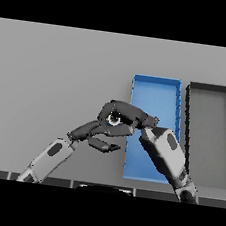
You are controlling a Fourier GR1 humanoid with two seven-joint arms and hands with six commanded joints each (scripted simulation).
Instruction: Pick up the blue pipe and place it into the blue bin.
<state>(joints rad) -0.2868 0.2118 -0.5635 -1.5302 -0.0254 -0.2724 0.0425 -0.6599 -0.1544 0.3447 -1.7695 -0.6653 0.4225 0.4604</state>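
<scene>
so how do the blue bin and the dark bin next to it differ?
Colour: the blue bin is bright blue all over; the dark bin has black walls and a grey floor.
Place: the blue bin lies to the left, the dark bin to its right, by the view's edge.
Cover: the right hand and forearm cross the blue bin; the dark bin is nearly unobstructed.
Both are open rectangular trays, side by side.

The bin (156, 88) is bright blue; the tray (212, 90) right of it is black-walled, grey inside. The table (54, 77) is plain grey.
</scene>
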